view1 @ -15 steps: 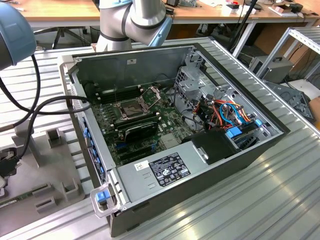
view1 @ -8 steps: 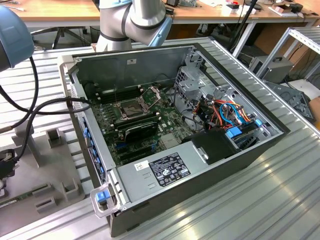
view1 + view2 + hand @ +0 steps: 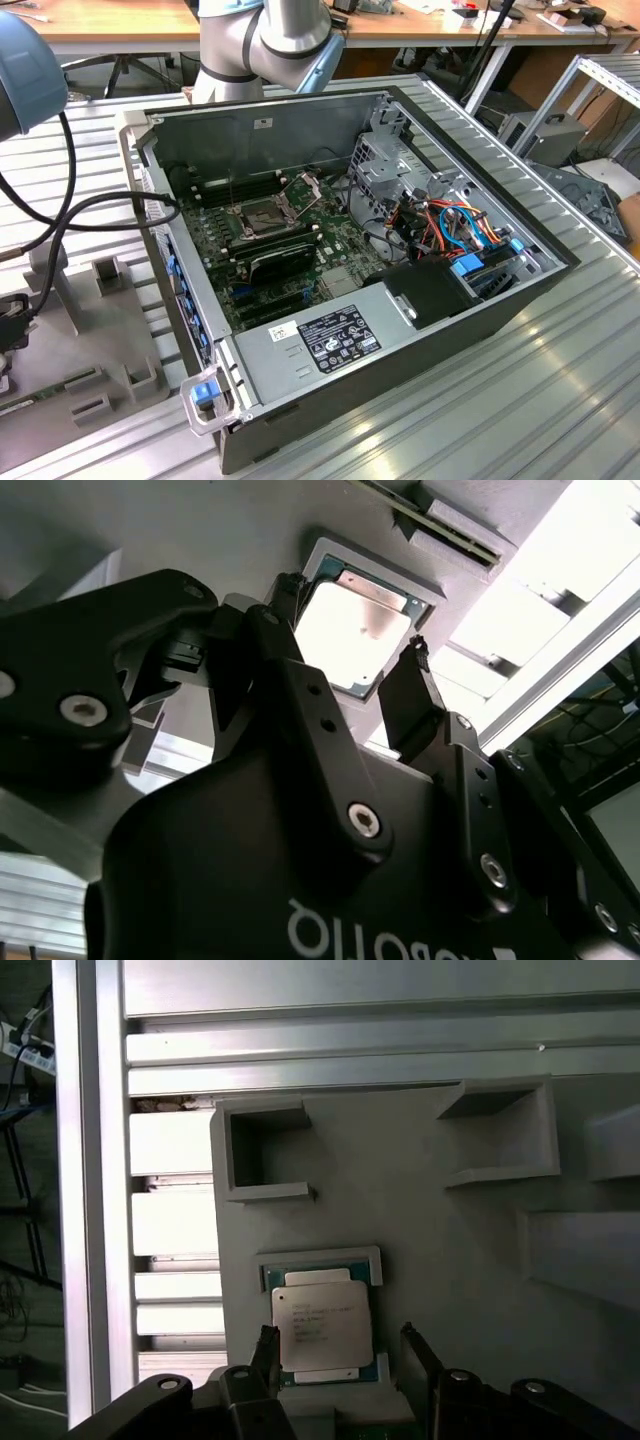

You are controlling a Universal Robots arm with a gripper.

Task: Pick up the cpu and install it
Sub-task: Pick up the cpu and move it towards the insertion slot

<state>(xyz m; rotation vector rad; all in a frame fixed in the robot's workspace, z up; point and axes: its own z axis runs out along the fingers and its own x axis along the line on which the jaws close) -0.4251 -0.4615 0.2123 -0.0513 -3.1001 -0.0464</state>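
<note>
The cpu (image 3: 322, 1325) is a small flat square chip with a pale metal face. It lies in a shallow square pocket of a grey holder block (image 3: 440, 1260). In the second wrist view the cpu (image 3: 352, 630) shines bright between the two black fingers. My gripper (image 3: 342, 1352) is open just above it, one fingertip (image 3: 266, 1352) on each side of the chip with small gaps. In the exterior view the dark socket (image 3: 262, 215) on the green motherboard (image 3: 300, 265) has its metal frame hinged up.
The open computer case (image 3: 470, 310) lies on a ribbed aluminium table (image 3: 520, 400). The grey holder block (image 3: 100, 330) sits at the exterior view's left, with raised walls and other pockets (image 3: 500, 1130). Black cables (image 3: 90, 215) hang from the arm (image 3: 270, 40).
</note>
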